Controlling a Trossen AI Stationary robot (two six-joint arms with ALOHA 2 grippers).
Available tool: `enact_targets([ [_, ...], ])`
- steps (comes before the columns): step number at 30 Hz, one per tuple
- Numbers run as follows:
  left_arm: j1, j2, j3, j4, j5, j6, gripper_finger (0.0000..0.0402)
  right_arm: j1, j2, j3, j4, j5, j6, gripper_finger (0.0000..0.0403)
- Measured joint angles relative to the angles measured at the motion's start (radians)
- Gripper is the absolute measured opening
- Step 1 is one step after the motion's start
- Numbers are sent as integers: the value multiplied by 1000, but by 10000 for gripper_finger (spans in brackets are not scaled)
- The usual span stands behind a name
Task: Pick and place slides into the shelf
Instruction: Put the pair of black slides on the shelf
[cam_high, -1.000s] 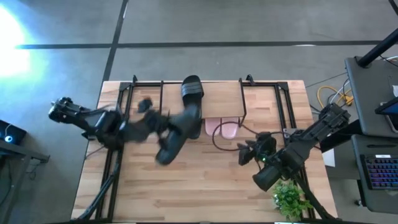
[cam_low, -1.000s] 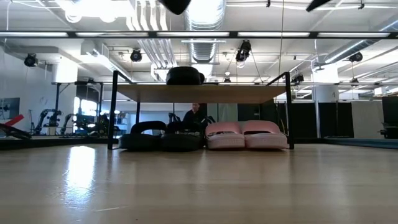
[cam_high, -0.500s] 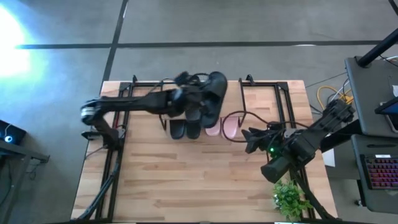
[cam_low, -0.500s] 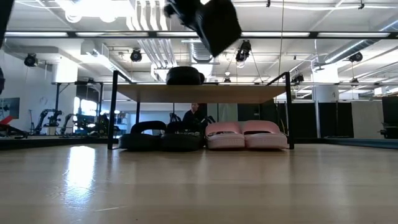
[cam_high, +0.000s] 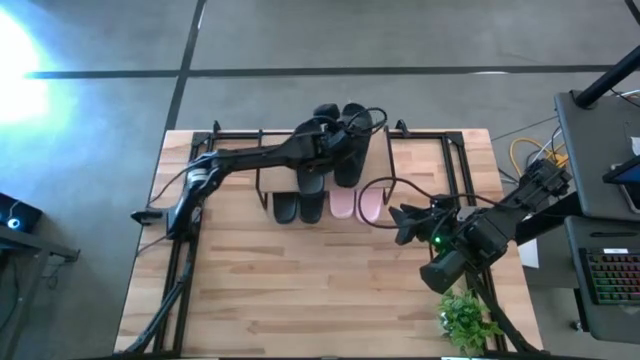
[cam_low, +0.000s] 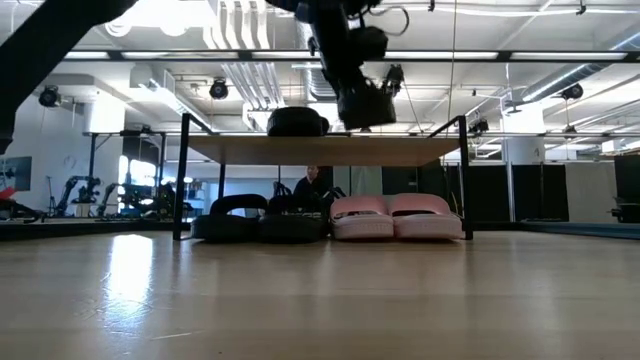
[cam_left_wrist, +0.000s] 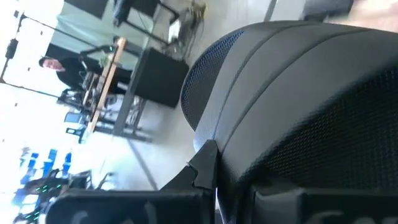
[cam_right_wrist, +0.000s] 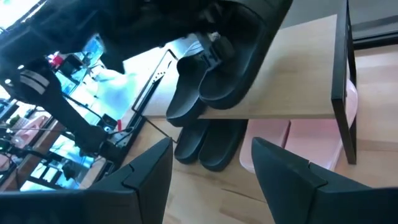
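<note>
Four black slides (cam_high: 352, 140), two pink slides (cam_high: 356, 205), one shelf (cam_high: 280, 150) and two arms show.

A robotics lab: exposed ceiling ducts (cam_low: 330, 35), concrete floor (cam_high: 330, 35), and a keyboard (cam_high: 612, 275) beside the table

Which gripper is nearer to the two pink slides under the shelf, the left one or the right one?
The right. The right gripper waits open beside the pink slides; the left gripper is above the shelf, holding a black slide.
</note>
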Motion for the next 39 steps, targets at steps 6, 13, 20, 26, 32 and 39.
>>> enact_targets([
  [6,26,41,12,-124,9,-17,2,0,0,-1,-3,0,-7,210],
  [13,26,35,12,-203,175,-191,27,0,0,-11,-9,-28,-7,210],
  [20,28,33,11,-208,173,-210,83,0,0,-13,-9,-75,-7,210],
  [26,2,31,12,-225,168,-210,134,0,1,-14,-8,-81,-10,210],
  [32,-28,13,12,-235,145,-210,154,0,1,-15,-8,-98,-18,210],
  [39,-36,-39,12,-316,140,-211,156,2,1,-22,-8,-107,-18,210],
])
